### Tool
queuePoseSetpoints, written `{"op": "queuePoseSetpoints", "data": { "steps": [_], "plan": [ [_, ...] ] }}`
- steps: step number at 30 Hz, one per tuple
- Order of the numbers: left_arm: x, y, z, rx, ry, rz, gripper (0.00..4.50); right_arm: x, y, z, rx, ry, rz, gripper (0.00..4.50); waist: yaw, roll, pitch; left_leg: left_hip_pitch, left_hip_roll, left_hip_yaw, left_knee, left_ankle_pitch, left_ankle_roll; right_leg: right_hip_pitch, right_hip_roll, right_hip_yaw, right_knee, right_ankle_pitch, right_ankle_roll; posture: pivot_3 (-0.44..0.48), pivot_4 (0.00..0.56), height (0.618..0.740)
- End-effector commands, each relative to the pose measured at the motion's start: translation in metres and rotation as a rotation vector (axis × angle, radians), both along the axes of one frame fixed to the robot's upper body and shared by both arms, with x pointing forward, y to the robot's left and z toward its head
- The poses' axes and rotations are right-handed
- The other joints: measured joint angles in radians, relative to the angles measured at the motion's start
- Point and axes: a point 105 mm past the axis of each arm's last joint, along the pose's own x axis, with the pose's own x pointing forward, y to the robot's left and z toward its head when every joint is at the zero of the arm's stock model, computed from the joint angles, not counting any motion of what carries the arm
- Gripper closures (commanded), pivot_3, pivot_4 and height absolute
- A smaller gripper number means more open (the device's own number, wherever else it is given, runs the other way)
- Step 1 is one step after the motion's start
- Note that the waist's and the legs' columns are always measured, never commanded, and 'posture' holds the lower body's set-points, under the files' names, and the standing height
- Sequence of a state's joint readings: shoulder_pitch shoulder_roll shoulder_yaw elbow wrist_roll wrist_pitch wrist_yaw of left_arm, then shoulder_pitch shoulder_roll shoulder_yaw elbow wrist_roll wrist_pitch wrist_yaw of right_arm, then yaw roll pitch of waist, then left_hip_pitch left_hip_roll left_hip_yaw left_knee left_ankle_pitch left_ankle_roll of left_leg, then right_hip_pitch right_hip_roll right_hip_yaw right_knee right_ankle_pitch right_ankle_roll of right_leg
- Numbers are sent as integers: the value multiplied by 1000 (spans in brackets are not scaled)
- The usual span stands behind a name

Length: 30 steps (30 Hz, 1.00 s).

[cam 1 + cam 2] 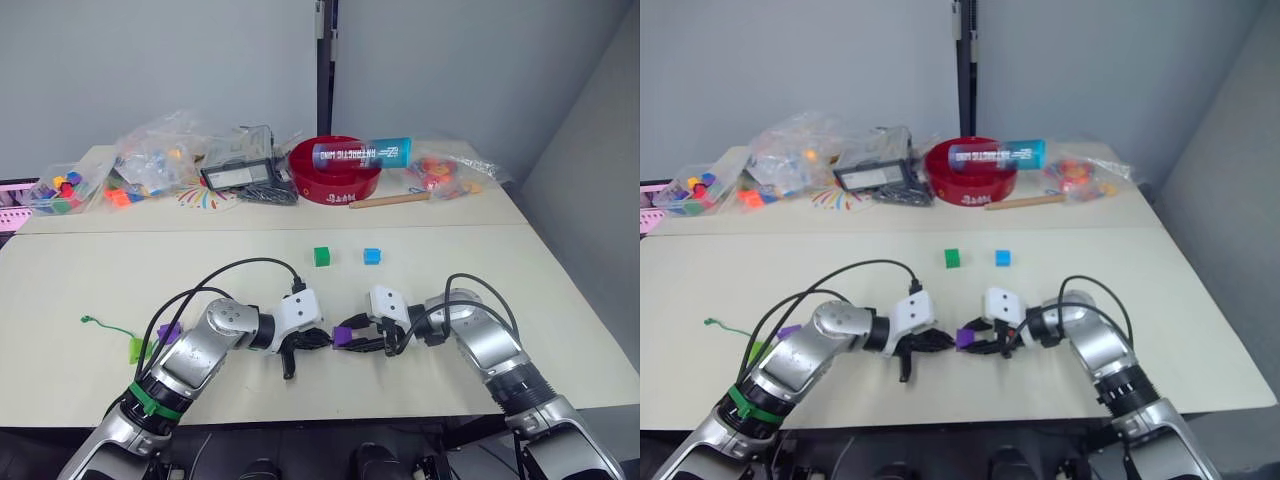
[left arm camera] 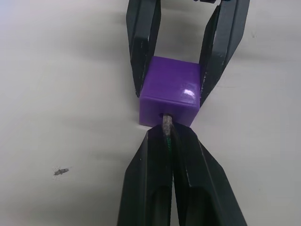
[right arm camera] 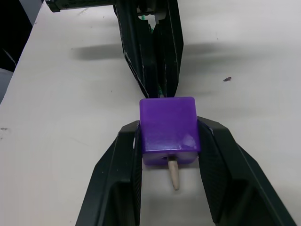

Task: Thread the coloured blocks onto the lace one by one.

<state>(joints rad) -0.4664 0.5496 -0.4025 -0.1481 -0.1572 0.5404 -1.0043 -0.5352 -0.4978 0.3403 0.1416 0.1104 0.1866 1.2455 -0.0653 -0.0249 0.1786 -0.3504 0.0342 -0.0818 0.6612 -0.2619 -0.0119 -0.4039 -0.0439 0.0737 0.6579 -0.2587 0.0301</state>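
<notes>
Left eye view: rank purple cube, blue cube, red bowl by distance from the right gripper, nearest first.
1. Purple cube: held in the right gripper, with the lace tip poking through it.
2. Blue cube: mid-table, beyond the gripper.
3. Red bowl: at the table's far edge, farthest.

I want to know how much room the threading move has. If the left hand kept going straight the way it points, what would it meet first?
Almost at once, the purple block clamped in the right hand. The left hand pinches the lace, whose tip is already through the block's hole, with barely any gap between them.
</notes>
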Motion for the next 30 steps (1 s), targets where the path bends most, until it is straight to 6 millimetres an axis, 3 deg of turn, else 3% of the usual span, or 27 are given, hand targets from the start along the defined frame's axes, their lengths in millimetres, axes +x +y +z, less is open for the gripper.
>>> {"op": "queuePoseSetpoints", "data": {
  "steps": [1,4,8,12,20,23,27,30],
  "plan": [
    [-9,-8,16,-70,-41,-88,3217,-5,11,-6,8,3,-2,3360,-4,0,0,0,0,0,0,0,0,0,0,0,0,0,0,0,150,740],
    [-10,9,27,-86,-57,-76,2261,-6,10,-7,6,7,-9,3360,-10,0,0,0,1,0,0,0,0,-1,1,0,1,1,-2,0,150,740],
    [-9,37,33,-92,-41,-19,2261,-6,9,-8,-1,10,-16,3360,-18,0,0,0,2,0,-1,0,0,-1,1,0,1,2,-4,0,150,740],
    [-8,54,23,-57,-29,18,2261,-6,7,-9,-4,11,-20,3360,-19,0,0,0,2,0,-1,0,0,-2,1,0,1,2,-3,0,150,740],
    [-3,50,-4,-69,2,57,2261,-8,6,-8,-2,13,-30,3360,-19,0,0,-1,1,0,-1,0,0,-2,1,0,0,2,-4,0,150,740],
    [-1,48,-15,-60,10,54,3064,-10,5,-8,-4,15,-31,3360,-17,0,0,-1,1,0,-1,0,0,-2,1,0,0,2,-4,0,150,740],
    [1,46,-12,-81,-15,52,4408,-10,3,-7,-6,14,-34,3360,-12,0,0,-1,1,0,-1,0,0,-2,1,0,-1,2,-4,0,150,740],
    [1,42,-9,-97,-28,42,4482,-11,3,-7,-9,13,-31,3360,-7,0,0,-1,1,0,-1,0,1,-2,1,0,-1,2,-4,0,150,740]
  ]
}}
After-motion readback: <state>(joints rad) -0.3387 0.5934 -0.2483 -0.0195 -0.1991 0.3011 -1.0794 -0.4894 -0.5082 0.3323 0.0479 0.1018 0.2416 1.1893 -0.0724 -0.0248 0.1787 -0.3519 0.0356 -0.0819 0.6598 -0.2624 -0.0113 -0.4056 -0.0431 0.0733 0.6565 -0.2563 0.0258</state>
